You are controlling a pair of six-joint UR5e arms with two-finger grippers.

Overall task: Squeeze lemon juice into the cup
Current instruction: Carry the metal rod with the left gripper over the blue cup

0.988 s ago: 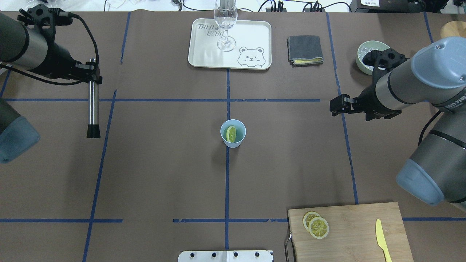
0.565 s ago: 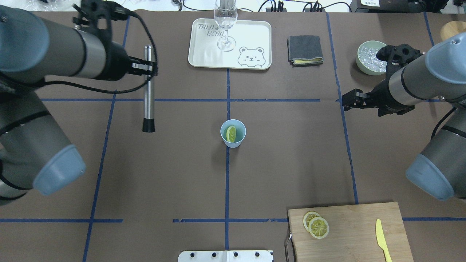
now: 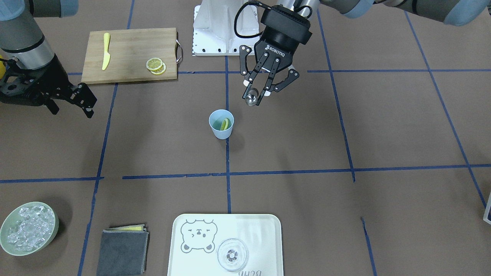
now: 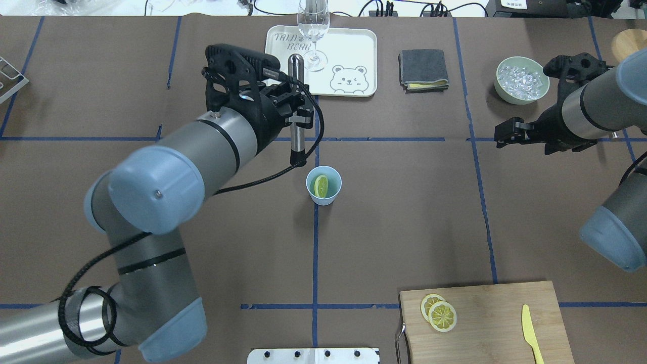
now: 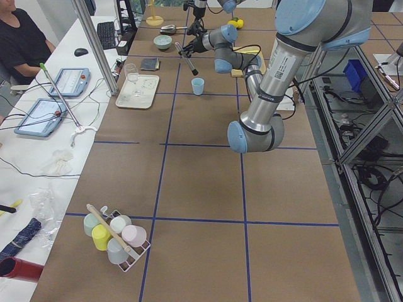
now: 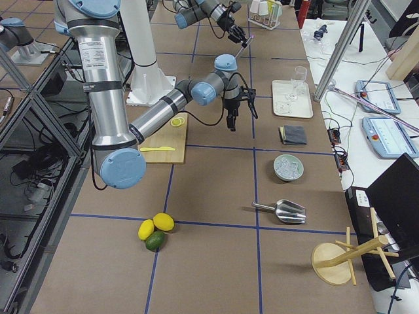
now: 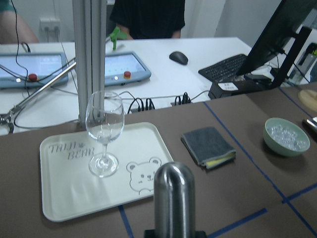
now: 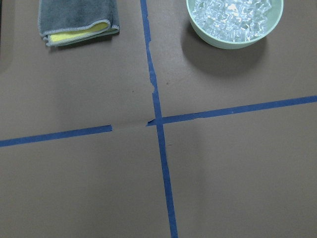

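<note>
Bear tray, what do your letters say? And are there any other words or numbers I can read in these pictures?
"TAIJI BEAR": on the tray, next to the bear drawing.
"ROBOTIQ": on the left gripper, which holds a metal rod.
Lettering on the left arm in the left side view: too small to read.
No other words or numbers can be read.

rod (image 7: pixel 173 196): polished metal, domed top, upright, bottom centre, close to lens
tray (image 7: pixel 59 198): cream, bear print, lies on brown surface (image 7: pixel 237 198) behind rod
glass (image 7: pixel 104 134): clear, stemmed, upright on tray, left of bear
cloth (image 7: pixel 208 146): grey, folded, yellow layer inside, right of tray
bowl (image 7: pixel 287 136): pale green, ice inside, far right
tape (image 7: pixel 262 173): blue lines across surface
beyond: white desk (image 7: pixel 163 82), post (image 7: pixel 89 49), tablets (image 7: pixel 124 67), mouse (image 7: pixel 178 57), keyboard (image 7: pixel 225 67)
</note>
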